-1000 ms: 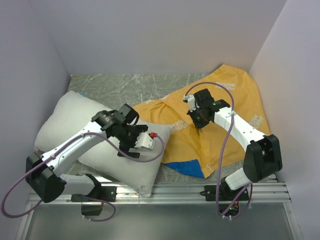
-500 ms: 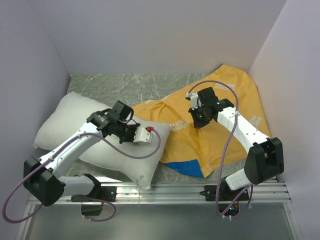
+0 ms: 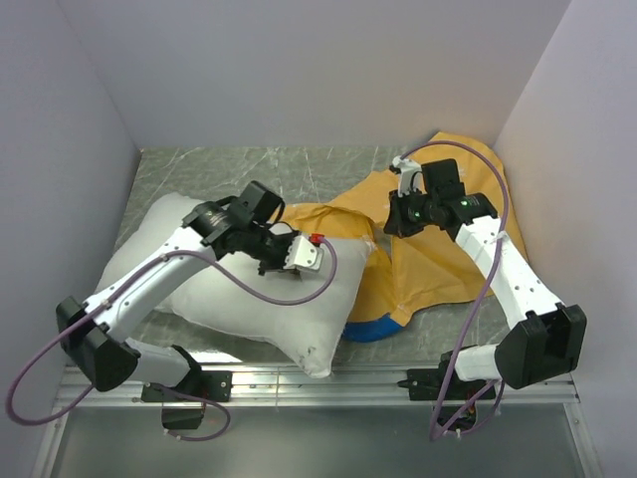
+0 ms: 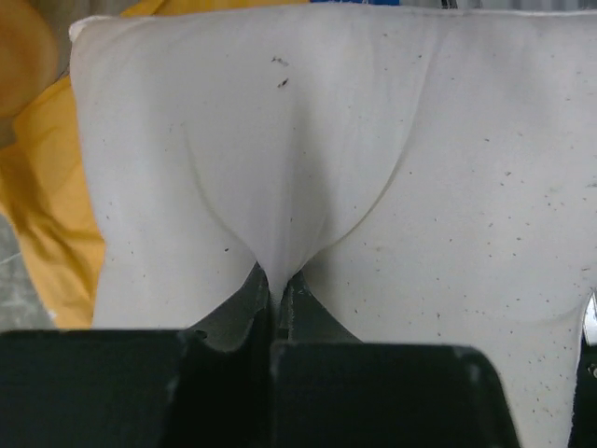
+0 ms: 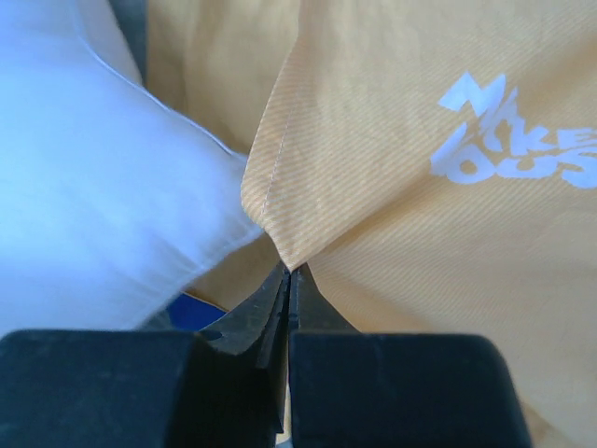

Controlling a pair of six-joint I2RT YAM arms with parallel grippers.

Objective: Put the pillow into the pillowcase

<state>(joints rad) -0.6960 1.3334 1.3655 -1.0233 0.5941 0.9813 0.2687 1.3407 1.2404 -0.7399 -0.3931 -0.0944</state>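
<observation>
Top external, pillow overlapping pillowcase edge

The pillow, plump, plain white and faintly speckled, lies slanted across the lower left of the top view, with a fold of its fabric pinched up. The pillowcase, orange-yellow with white lettering, lies crumpled at centre right, blue showing at its lower edge. The pillow's right corner seems to overlap it.
</observation>
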